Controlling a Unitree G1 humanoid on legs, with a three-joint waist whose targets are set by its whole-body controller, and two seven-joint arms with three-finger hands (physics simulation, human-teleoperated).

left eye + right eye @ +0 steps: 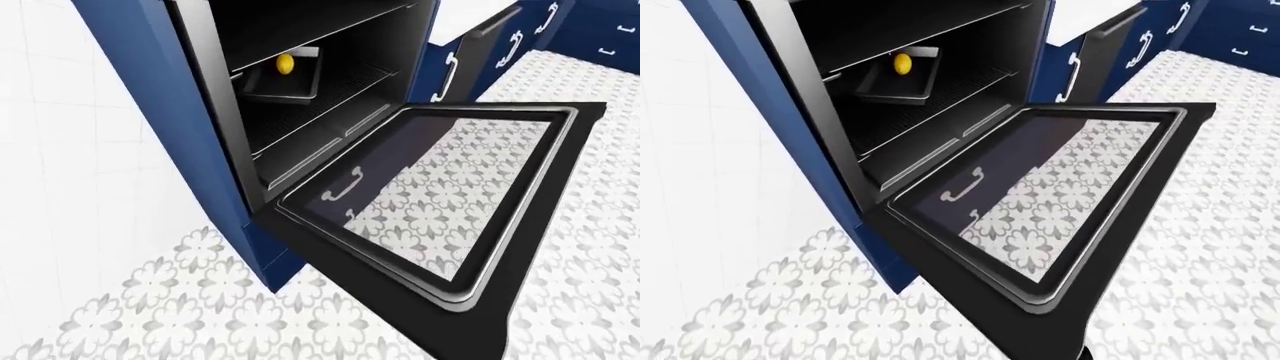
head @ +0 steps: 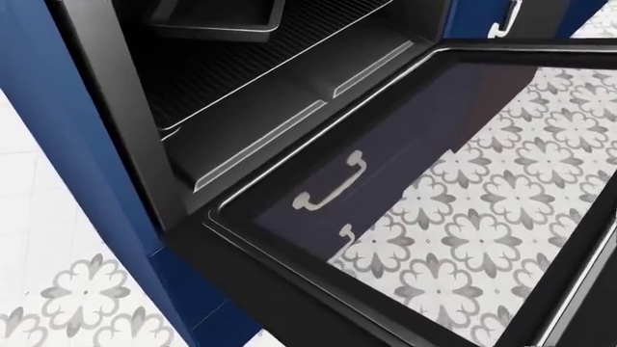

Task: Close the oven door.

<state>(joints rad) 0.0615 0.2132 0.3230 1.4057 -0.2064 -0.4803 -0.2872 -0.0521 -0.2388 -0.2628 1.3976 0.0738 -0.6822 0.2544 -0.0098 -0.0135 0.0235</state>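
The black oven door [image 1: 545, 217] hangs fully open, lying flat and level, with a glass pane [image 1: 450, 180] through which the patterned floor and a drawer handle show. It fills the middle and right of the left-eye view and the right of the head view [image 2: 289, 282]. The oven cavity [image 1: 320, 67] is open at the upper left, with wire racks. A dark baking tray [image 1: 290, 86] holding a yellow lemon [image 1: 285, 64] sits on a rack. Neither hand shows in any view.
The oven is set in tall blue cabinetry [image 1: 150, 112]. More blue cabinets with silver handles [image 1: 510, 45] run along the top right. A white tiled wall [image 1: 60, 165] is at the left. The floor [image 1: 200, 315] has a grey flower pattern.
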